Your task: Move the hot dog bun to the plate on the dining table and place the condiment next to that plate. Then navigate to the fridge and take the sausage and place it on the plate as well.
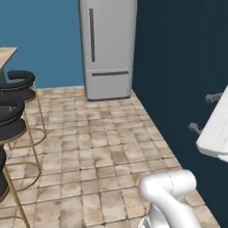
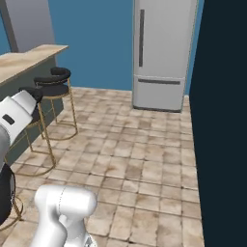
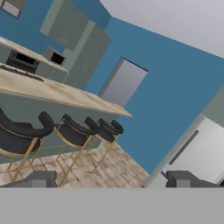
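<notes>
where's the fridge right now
The fridge stands shut at the far end of the tiled floor, against the blue wall beside the dark wall; upper right in the right base view.

Fridge ahead across the floor, dining table and stools to the left.

The fridge stands closed at the far end of the tiled floor, its back to the rear wall and its right side just beside the side wall. Left of it, well apart, the dining table runs toward the rear wall. A row of stools stands on the floor along the table's near side, seats tucked close under its edge. In the hand view, wall cabinets and a counter lie beyond the table.
</notes>
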